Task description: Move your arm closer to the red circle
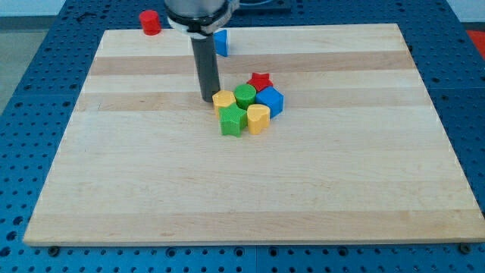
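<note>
The red circle block (150, 21) stands at the view's top left, just at the board's far edge. My tip (208, 99) rests on the board, just left of a yellow block (223, 100) at the cluster's left side. It is well below and to the right of the red circle. The rod rises straight up from the tip to the arm at the view's top.
A tight cluster lies right of the tip: a green circle (245, 95), a red star (261, 80), a blue block (270, 100), a green star (233, 119) and a yellow heart (258, 118). Another blue block (221, 42) sits behind the rod near the wooden board's (151, 189) top edge.
</note>
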You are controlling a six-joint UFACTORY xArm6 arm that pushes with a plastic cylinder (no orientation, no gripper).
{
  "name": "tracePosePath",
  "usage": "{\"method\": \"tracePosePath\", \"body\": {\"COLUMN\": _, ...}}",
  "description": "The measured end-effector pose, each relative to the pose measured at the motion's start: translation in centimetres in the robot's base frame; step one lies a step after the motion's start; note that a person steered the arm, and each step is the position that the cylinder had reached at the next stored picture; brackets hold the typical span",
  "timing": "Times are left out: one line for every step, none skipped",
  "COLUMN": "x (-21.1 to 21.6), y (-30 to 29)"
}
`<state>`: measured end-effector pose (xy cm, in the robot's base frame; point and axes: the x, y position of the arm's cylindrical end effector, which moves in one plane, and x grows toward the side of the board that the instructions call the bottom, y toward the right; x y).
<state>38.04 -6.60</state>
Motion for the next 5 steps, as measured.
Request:
{"method": "tracePosePath", "body": {"x": 0.0, "y": -5.7}}
{"method": "tracePosePath", "body": {"x": -2.1, "y": -12.7}}
{"method": "tracePosePath", "body": {"x": -7.1, "y": -18.2}}
{"method": "tracePosePath", "body": {"x": -11.9, "y": -23.6}}
{"method": "tracePosePath", "body": {"x": -13.1, "y": -23.8}}
